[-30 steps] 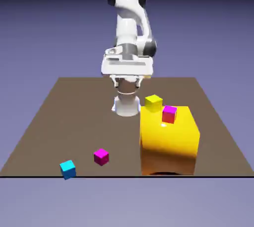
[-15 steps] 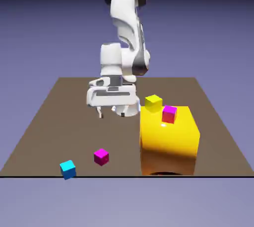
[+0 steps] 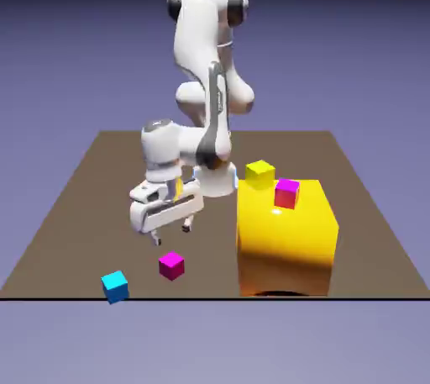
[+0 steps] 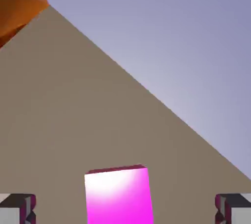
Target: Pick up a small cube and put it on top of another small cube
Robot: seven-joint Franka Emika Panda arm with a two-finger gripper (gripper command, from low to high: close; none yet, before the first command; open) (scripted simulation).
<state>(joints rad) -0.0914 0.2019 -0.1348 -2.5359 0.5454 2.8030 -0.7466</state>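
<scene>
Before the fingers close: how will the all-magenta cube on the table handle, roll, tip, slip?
The magenta cube probably won't roll: flat faces, sitting square on the table. Tipping looks unlikely, since it is as wide as it is tall. It looks rigid and smooth, so it may slip if pinched off-centre; the hand view shows it between the open fingers, roughly centred.

The glossy white, rounded-link robot arm carried dark grey joint caps and grey joint bands. Its white block-shaped two-finger gripper bore short dark grey fingers. Small grey fingertips showed magenta reflections.
</scene>
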